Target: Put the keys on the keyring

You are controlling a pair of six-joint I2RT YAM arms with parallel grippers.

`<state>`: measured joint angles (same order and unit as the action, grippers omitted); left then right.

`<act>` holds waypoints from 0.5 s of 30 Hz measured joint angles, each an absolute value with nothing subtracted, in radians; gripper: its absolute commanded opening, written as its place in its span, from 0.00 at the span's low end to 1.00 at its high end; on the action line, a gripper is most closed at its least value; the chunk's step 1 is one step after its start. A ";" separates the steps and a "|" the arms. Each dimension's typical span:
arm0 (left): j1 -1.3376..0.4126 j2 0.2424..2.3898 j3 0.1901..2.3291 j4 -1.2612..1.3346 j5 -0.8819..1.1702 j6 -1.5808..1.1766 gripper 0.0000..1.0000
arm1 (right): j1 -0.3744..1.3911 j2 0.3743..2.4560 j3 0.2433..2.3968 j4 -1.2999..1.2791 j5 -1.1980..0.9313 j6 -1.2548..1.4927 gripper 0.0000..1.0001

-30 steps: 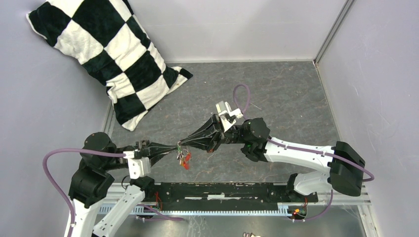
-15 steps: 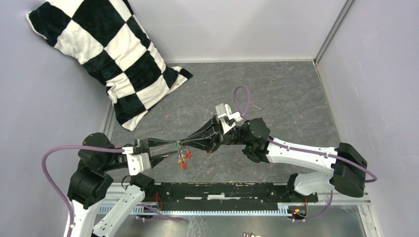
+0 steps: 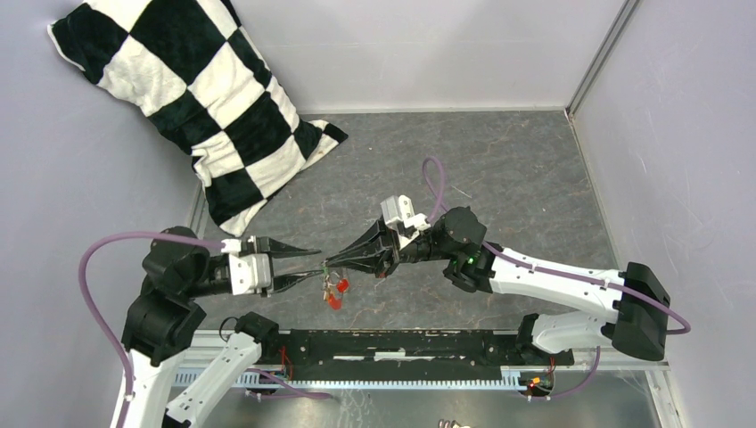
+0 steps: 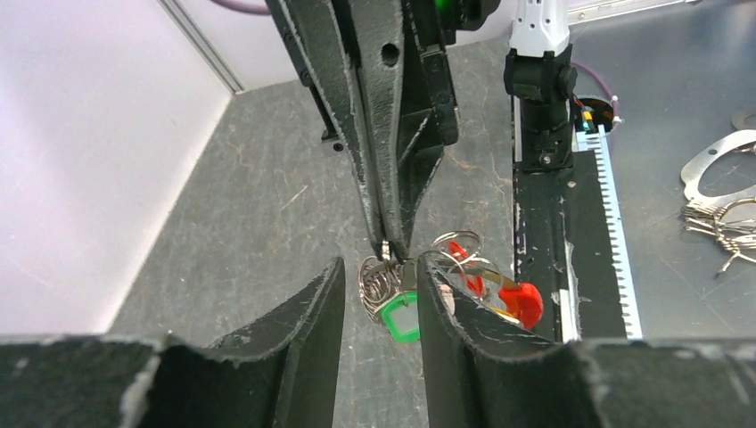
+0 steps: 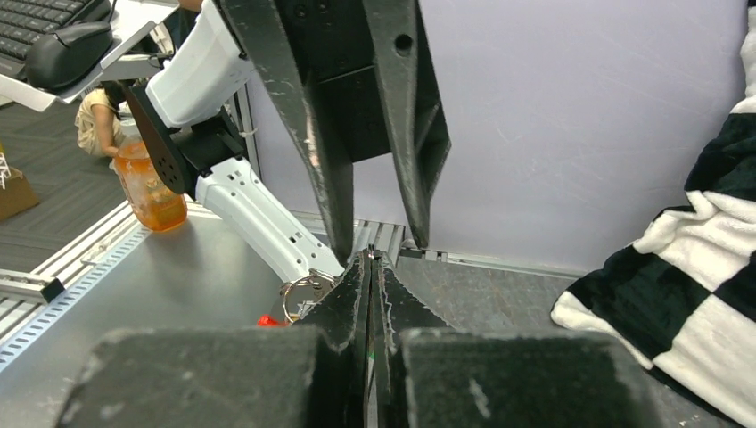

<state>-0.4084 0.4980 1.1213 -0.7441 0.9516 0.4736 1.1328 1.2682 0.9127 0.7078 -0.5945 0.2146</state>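
I find the right gripper [image 4: 390,250] closed, its tips pinching the keyring [image 4: 378,283] aloft just beyond the black rail [image 3: 428,346], towards the rail's left end. A green key [image 4: 400,318] and a red key [image 4: 520,303] hang at the ring. The left gripper [image 4: 381,267] stands open, fingers flanking the ring and holding nothing

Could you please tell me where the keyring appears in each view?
Top external: keyring at centre, by the right gripper tip.
Left wrist: lower centre, right of that tip.
Right wrist: just left of its own tip.
Shared landmark: the right gripper's shut tip.
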 measured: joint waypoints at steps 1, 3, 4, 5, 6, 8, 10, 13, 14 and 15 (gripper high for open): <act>-0.408 0.509 1.121 -0.746 0.951 0.469 0.40 | 1.134 1.266 0.916 0.697 -0.595 0.206 0.00; -0.408 0.526 1.121 -0.749 0.949 0.459 0.38 | 1.137 1.263 0.922 0.677 -0.595 0.186 0.00; -0.408 0.533 1.121 -0.752 0.946 0.455 0.36 | 1.139 1.263 0.925 0.667 -0.596 0.177 0.00; -0.408 0.539 1.121 -0.756 0.946 0.453 0.35 | 1.139 1.262 0.927 0.661 -0.596 0.170 0.00; -0.408 0.542 1.121 -0.757 0.944 0.451 0.33 | 1.139 1.262 0.928 0.655 -0.596 0.164 0.00; -0.408 0.544 1.121 -0.765 0.944 0.449 0.32 | 1.139 1.260 0.928 0.643 -0.594 0.151 0.01; -0.408 0.544 1.121 -0.772 0.944 0.446 0.32 | 1.139 1.259 0.928 0.637 -0.592 0.143 0.00; -0.408 0.544 1.121 -0.775 0.944 0.442 0.33 | 1.141 1.259 0.928 0.633 -0.590 0.133 0.00; -0.408 0.544 1.121 -0.776 0.944 0.442 0.34 | 1.142 1.259 0.928 0.633 -0.589 0.131 0.00; -0.408 0.544 1.121 -0.776 0.944 0.442 0.35 | 1.144 1.258 0.928 0.632 -0.586 0.129 0.00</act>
<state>-0.4084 0.5438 1.1213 -0.7765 0.9443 0.4419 1.1439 1.2579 0.9279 0.6323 -0.5858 0.1291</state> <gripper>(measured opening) 0.329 0.011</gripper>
